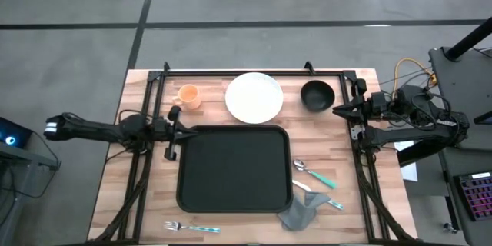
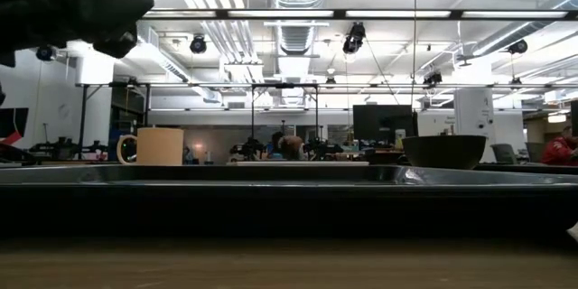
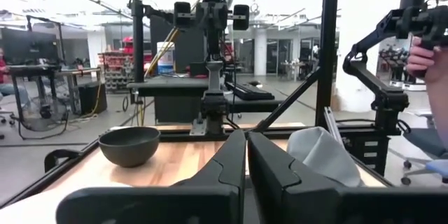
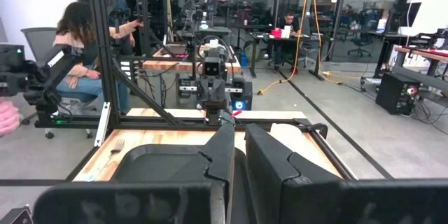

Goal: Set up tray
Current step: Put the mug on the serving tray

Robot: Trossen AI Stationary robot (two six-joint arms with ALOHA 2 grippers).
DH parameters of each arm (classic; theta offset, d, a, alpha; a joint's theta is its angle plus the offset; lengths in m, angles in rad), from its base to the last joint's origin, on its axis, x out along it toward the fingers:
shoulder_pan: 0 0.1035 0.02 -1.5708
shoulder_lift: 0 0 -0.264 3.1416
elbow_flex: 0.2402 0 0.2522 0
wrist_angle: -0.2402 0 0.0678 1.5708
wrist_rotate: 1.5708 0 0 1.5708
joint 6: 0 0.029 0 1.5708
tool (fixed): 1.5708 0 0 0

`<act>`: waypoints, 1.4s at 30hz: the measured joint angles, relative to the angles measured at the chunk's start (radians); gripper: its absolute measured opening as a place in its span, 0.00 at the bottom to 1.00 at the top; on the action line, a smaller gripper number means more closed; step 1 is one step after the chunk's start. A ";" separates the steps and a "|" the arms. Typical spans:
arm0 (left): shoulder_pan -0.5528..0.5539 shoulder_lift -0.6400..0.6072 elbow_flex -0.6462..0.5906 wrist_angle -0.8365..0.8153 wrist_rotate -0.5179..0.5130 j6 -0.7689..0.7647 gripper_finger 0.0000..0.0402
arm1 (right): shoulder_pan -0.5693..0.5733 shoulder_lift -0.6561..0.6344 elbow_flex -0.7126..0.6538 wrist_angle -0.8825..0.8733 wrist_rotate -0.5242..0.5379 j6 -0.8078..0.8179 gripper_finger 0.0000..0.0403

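The black tray point(image 1: 234, 169) lies flat in the middle of the wooden table, also seen edge-on in the low view point(image 2: 271, 181) and in the right wrist view point(image 4: 161, 162). Beyond its far edge stand an orange mug point(image 1: 188, 96), a white plate point(image 1: 254, 97) and a black bowl point(image 1: 317, 95). My left gripper point(image 1: 183, 131) hovers shut by the tray's far left corner, pointing level toward the table's right; its fingers point(image 3: 246, 147) hold nothing. My right gripper point(image 1: 337, 110) waits shut at the table's right edge near the bowl, with nothing between its fingers point(image 4: 239, 143).
A teal-handled spoon point(image 1: 314, 173), another teal-handled utensil point(image 1: 327, 200) and a crumpled grey napkin point(image 1: 301, 211) lie right of the tray. A fork point(image 1: 191, 227) lies near the front edge. Black frame rails point(image 1: 254, 71) border the table. People sit in the room beyond.
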 joint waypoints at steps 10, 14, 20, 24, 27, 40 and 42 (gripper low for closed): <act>0.000 -0.141 0.089 -0.373 0.000 0.025 0.00 | 0.000 0.000 0.000 0.001 0.000 -0.004 0.07; 0.000 -0.170 0.108 -0.495 0.000 0.024 0.00 | 0.000 0.001 0.000 0.001 0.000 -0.012 0.07; 0.000 -0.237 0.087 -0.473 0.000 0.064 0.00 | 0.000 0.017 0.000 0.003 0.002 -0.086 0.07; 0.000 -0.314 0.047 -0.437 0.000 0.077 0.00 | 0.000 0.036 0.000 0.002 0.001 -0.086 0.07; 0.000 -0.345 0.005 -0.422 -0.001 0.077 0.00 | 0.000 0.059 0.000 0.002 0.001 -0.086 0.07; 0.001 -0.331 -0.012 -0.371 -0.004 0.094 0.00 | 0.000 0.152 0.000 0.008 0.001 -0.070 0.07; 0.001 -0.330 -0.012 -0.369 -0.004 0.094 0.00 | 0.000 0.155 0.000 0.019 0.001 -0.070 0.07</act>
